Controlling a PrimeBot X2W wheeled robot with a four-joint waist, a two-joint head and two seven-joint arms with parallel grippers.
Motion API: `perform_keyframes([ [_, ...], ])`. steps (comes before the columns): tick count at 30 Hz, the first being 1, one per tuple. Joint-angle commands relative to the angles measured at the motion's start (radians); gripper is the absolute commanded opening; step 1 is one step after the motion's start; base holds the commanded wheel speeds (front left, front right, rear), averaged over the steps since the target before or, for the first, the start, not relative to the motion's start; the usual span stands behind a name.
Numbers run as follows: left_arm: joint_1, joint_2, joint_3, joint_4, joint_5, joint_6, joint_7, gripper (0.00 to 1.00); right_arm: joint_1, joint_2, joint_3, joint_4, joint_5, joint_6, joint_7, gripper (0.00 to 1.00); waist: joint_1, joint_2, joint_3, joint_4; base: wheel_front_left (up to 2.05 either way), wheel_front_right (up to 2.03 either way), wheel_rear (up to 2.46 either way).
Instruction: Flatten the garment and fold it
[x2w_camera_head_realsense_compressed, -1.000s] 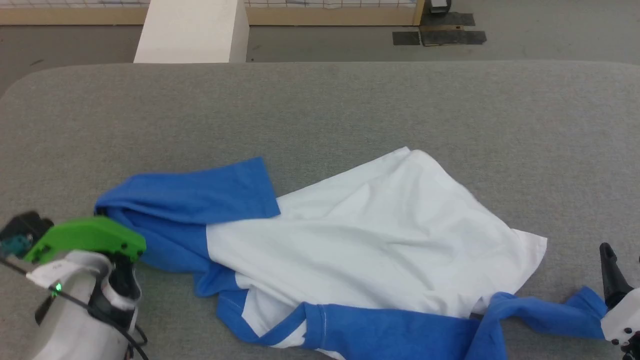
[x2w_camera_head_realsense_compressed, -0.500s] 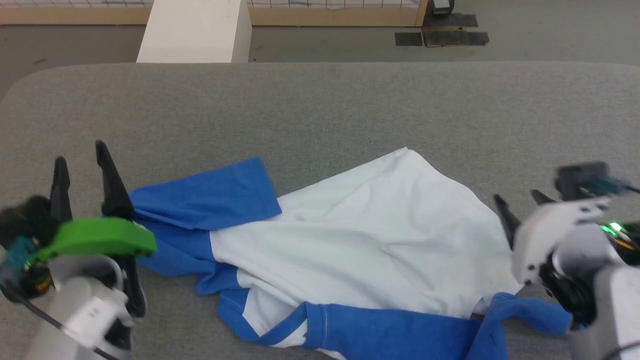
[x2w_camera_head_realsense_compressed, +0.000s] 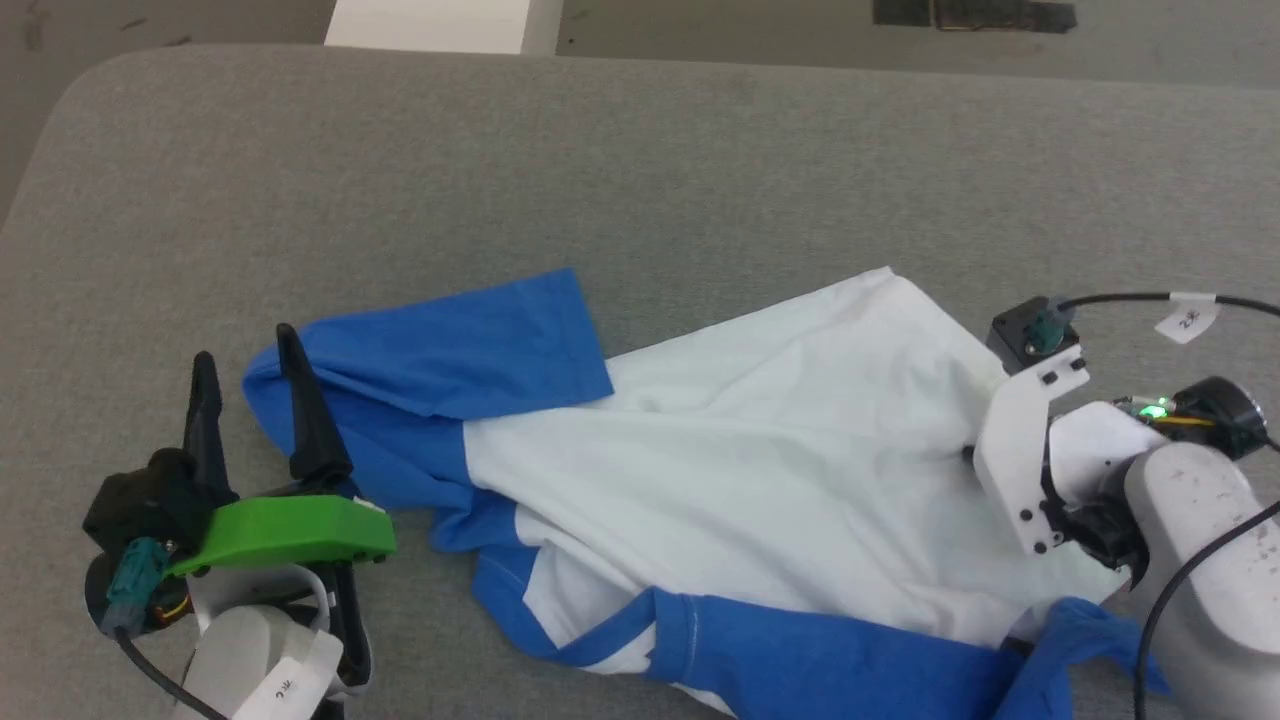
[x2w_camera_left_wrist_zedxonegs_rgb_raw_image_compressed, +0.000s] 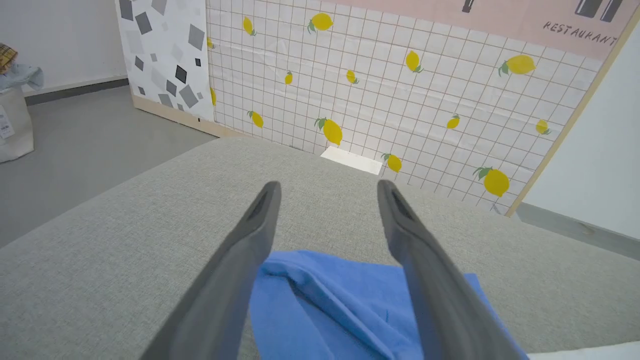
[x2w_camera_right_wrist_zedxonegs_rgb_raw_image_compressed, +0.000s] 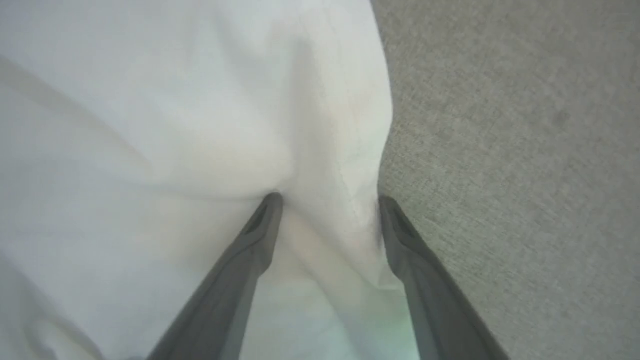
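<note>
One soft white T-shirt with bright blue sleeves (x2w_camera_head_realsense_compressed: 760, 470) lies crumpled on the grey cloth-covered bench (x2w_camera_head_realsense_compressed: 600, 150), its near edge cut off in the head view. Two hands flank it. The left hand (x2w_camera_head_realsense_compressed: 245, 350) stands released, fingers spread over a blue sleeve. The right hand (x2w_camera_right_wrist_zedxonegs_rgb_raw_image_compressed: 327, 200), also spread wide, straddles a white fold at the shirt's edge.

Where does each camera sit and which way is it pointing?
Head view: on the robot's head, looking down at the garment on the grey surface; left hand lower left, right wrist mount at right.
Left wrist view: on the left wrist, facing along its open fingers across the surface toward a lemon-print wall.
Right wrist view: on the right wrist, facing down onto white cloth; the right hand straddles a fold.
Shared: head and left wrist views show the blue sleeve and left hand.
</note>
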Motion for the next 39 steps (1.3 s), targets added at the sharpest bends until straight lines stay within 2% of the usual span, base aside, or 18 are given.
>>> perform_keyframes([
  [1,-0.002,-0.013,0.007,0.008,0.013,-0.015,-0.004,1.00,0.006,-0.006,0.025,0.029,0.016,-0.001,0.010,0.00,0.0000,0.0000,0.027,0.034,0.00,0.00,0.00],
  [8,-0.044,-0.068,0.003,0.031,0.055,-0.075,-0.004,1.00,-0.159,-0.062,-0.036,0.024,0.024,-0.001,-0.061,0.00,0.0000,0.0000,0.063,0.104,0.00,0.00,0.00],
  [17,-0.113,-0.101,-0.061,0.071,0.068,-0.126,-0.004,1.00,-0.526,-0.084,-0.076,0.130,-0.090,-0.001,-0.178,0.00,0.0000,0.0000,0.114,0.217,0.00,0.00,0.00],
  [23,-0.140,-0.105,-0.098,0.088,0.058,-0.129,-0.004,1.00,-0.719,-0.029,-0.141,0.214,-0.220,-0.001,-0.350,0.00,0.0000,0.0000,0.137,0.251,0.00,0.00,0.00],
  [25,-0.145,-0.105,-0.109,0.092,0.048,-0.122,-0.004,1.00,-0.746,-0.006,-0.159,0.266,-0.265,-0.001,-0.366,0.02,0.0000,0.0000,0.136,0.250,0.00,0.00,0.00],
  [26,-0.146,-0.105,-0.114,0.096,0.045,-0.121,-0.004,1.00,-0.748,0.003,-0.154,0.291,-0.276,-0.001,-0.361,0.42,0.0000,0.0000,0.132,0.248,0.00,0.00,0.00],
  [27,-0.146,-0.105,-0.118,0.101,0.042,-0.118,-0.004,1.00,-0.751,0.014,-0.147,0.317,-0.281,-0.001,-0.364,1.00,0.0000,0.0000,0.125,0.244,0.00,0.00,0.00],
  [30,-0.143,-0.105,-0.122,0.114,0.039,-0.113,-0.004,1.00,-0.744,0.031,-0.140,0.359,-0.273,-0.001,-0.404,1.00,0.0000,0.0000,0.096,0.226,0.00,0.00,0.00],
  [34,-0.126,-0.105,-0.104,0.131,0.050,-0.116,-0.004,1.00,-0.691,0.038,-0.138,0.387,-0.207,-0.001,-0.493,1.00,0.0000,0.0000,0.029,0.192,0.00,0.00,0.00],
  [39,-0.082,-0.105,-0.065,0.141,0.067,-0.125,-0.004,1.00,-0.531,0.012,-0.125,0.357,-0.092,-0.001,-0.560,1.00,0.0000,0.0000,-0.054,0.134,0.00,0.00,0.00],
])
